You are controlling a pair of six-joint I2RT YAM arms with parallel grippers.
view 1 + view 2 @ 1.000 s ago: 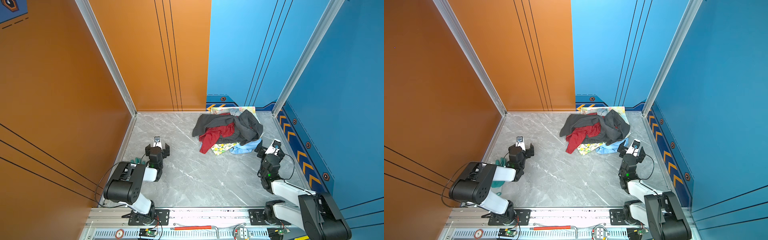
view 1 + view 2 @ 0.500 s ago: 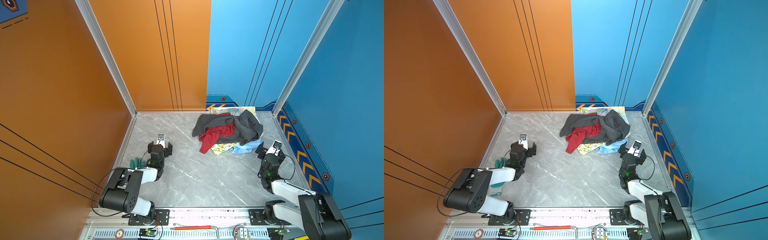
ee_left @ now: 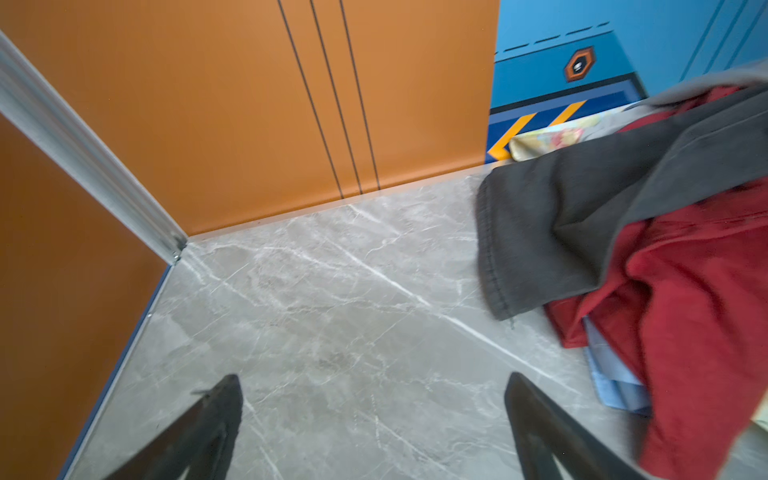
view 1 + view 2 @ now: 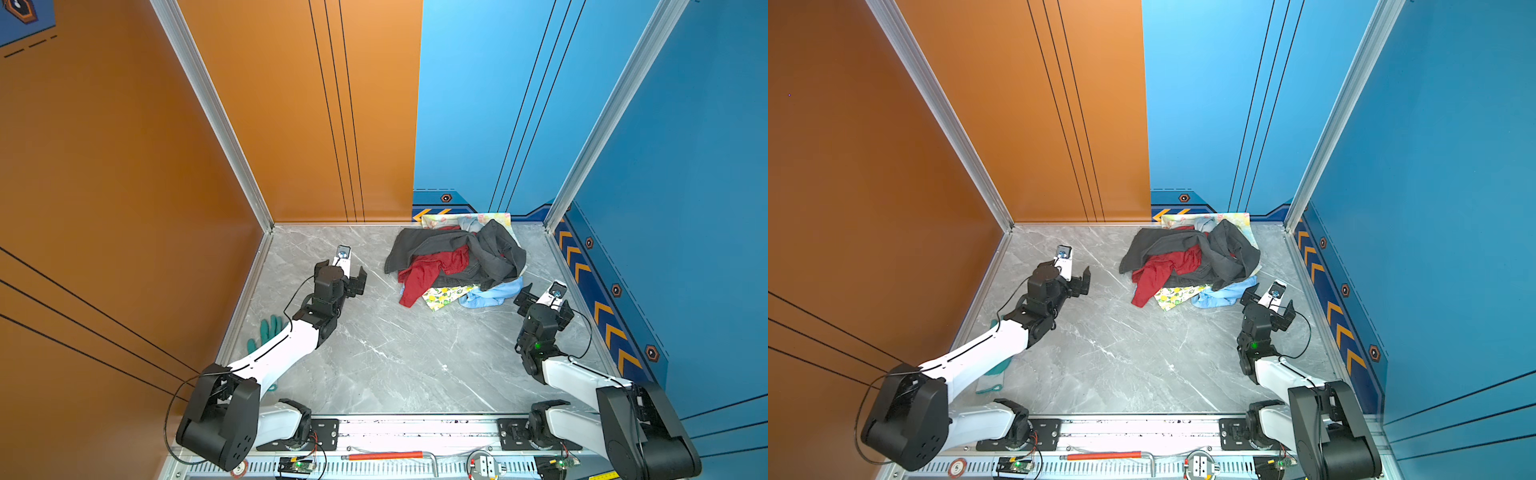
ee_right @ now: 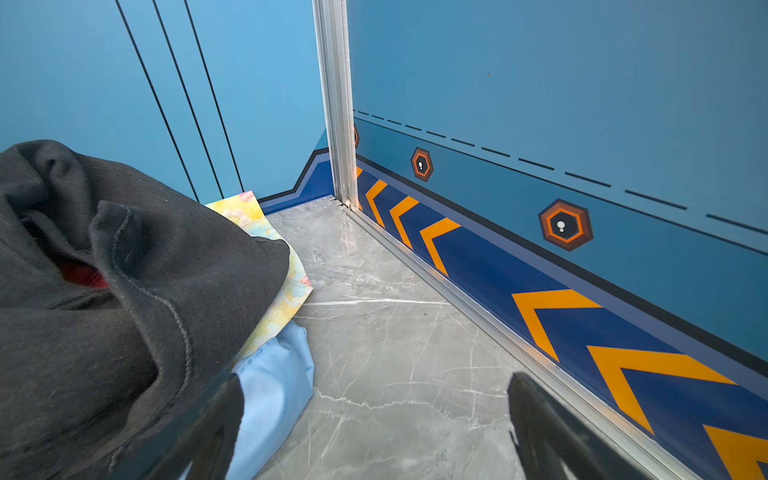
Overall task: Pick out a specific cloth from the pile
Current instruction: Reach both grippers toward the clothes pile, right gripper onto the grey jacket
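Observation:
The deep-red cloth lies crumpled at the pile's front left, partly under a dark grey garment. Its lower end trails onto the marble floor. The left wrist view shows the cloth close by. My left gripper is open and empty over bare floor, left of the pile and apart from it. My right gripper is open and empty at the pile's right edge. One of its fingers sits beside the light blue fabric.
Lemon-print fabric and light blue fabric poke out at the pile's front, and floral fabric lies against the back wall. A teal glove lies by the left wall beside my left arm. Walls enclose three sides.
My left arm has stretched forward and slightly right, bringing its gripper nearer the pile and uncovering more of the glove. The right gripper has barely moved. Both stayed open.

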